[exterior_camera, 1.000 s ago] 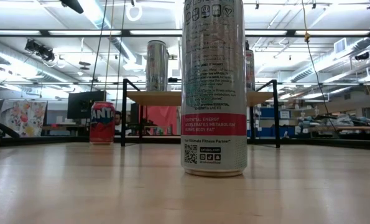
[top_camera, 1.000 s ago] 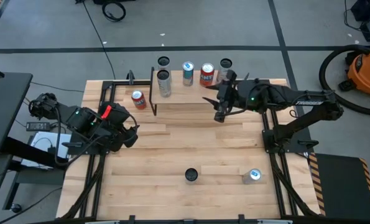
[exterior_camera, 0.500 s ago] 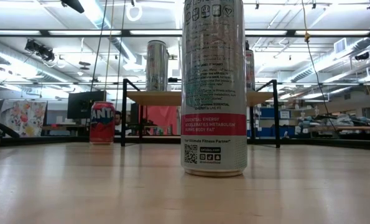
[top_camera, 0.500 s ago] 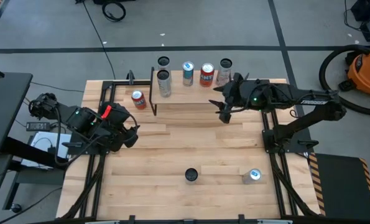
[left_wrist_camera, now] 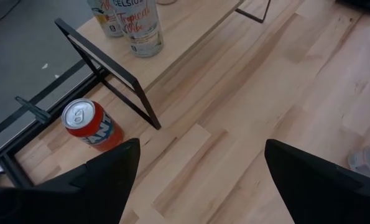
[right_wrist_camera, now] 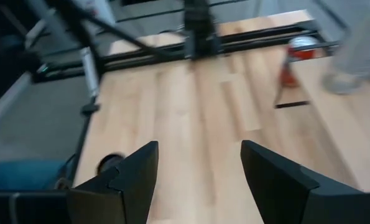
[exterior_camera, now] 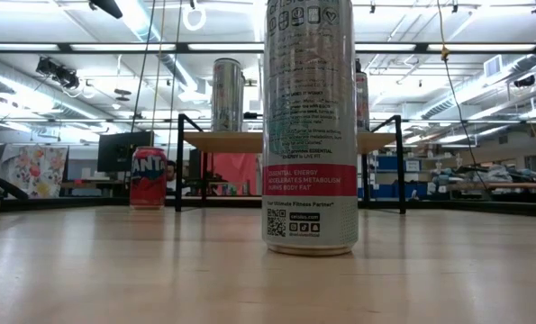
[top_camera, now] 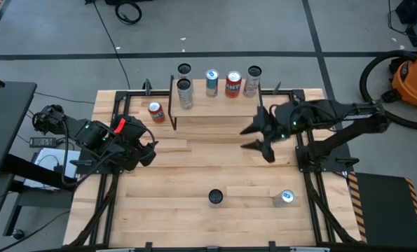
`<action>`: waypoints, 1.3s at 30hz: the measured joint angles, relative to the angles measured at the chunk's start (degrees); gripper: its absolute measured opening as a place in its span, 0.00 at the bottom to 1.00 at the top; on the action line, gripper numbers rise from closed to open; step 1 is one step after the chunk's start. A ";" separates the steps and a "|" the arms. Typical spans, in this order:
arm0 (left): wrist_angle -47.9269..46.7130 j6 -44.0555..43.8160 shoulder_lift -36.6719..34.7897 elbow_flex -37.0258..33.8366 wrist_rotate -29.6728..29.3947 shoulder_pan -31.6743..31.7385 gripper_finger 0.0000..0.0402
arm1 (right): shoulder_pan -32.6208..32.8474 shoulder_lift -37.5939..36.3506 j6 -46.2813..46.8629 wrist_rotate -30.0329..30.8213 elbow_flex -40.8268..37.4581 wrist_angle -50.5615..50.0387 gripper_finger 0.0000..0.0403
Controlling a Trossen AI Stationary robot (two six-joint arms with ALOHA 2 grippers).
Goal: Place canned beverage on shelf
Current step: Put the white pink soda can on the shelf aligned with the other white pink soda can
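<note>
The shelf (top_camera: 219,105) stands at the table's far middle on black legs, with several cans on its board, among them a red can (top_camera: 233,84) and a tall silver can (top_camera: 184,93). On the tabletop stand a red can (top_camera: 155,112) left of the shelf, a tall silver can with a pink band (exterior_camera: 310,126) near the front edge (top_camera: 216,197), and a blue-topped can (top_camera: 286,197) at the near right. My right gripper (top_camera: 257,140) hovers open and empty in front of the shelf's right end. My left gripper (top_camera: 149,150) waits open over the table's left side.
Bare wood lies between the shelf and the two near cans. Black frame rails (top_camera: 117,105) run along the table's left, right and far edges. The shelf's black leg (left_wrist_camera: 110,74) stands close to the red can (left_wrist_camera: 91,124) on the tabletop.
My right gripper has drawn back from the shelf's front edge toward the table's near and right edges, rolling about its own axis as it went. It carries nothing. The cans and my left gripper have stayed where they were.
</note>
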 joint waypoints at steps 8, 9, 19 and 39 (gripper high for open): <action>2.07 -0.02 0.01 0.00 0.28 0.00 0.89 | 8.04 1.65 0.44 -1.11 -0.01 -0.23 0.59; 2.07 -0.02 0.01 0.00 0.28 0.00 0.89 | 8.80 1.99 0.44 -1.20 0.01 -0.27 0.59; 2.08 -0.04 0.01 0.00 0.33 0.00 0.89 | 14.89 8.97 0.25 -1.05 0.01 -0.07 0.59; 2.88 -0.04 -0.01 0.00 0.42 -0.02 0.89 | 14.93 17.99 -0.62 -0.69 -0.01 9.96 0.60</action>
